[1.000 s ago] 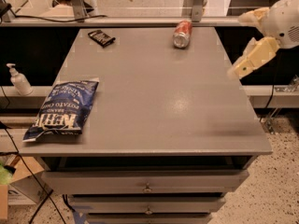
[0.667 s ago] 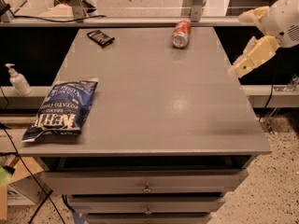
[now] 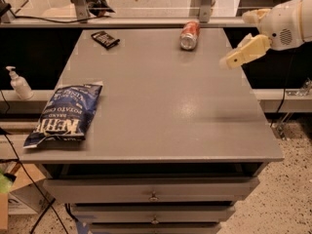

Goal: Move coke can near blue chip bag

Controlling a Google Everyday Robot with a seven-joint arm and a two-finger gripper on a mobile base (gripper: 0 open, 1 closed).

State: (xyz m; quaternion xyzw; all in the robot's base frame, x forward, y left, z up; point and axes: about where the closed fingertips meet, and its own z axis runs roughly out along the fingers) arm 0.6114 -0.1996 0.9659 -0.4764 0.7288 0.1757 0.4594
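Note:
The coke can (image 3: 189, 35) is red with silver ends and lies on its side near the far edge of the grey table (image 3: 165, 101), right of centre. The blue chip bag (image 3: 66, 113) lies flat at the table's front left, partly over the left edge. My gripper (image 3: 234, 39) hangs at the right side of the table, above its right edge. It is to the right of the can and a little nearer than it, not touching it. Its cream fingers (image 3: 243, 52) are spread apart and hold nothing.
A small flat black packet (image 3: 105, 38) lies at the table's far left. A hand-pump bottle (image 3: 19, 83) stands on a ledge left of the table. A rail with metal posts (image 3: 204, 1) runs behind the far edge. Drawers (image 3: 153, 191) are below the front.
My gripper has moved a little to the left, in over the table's right edge and closer to the can. The can, the bag and the packet have not moved.

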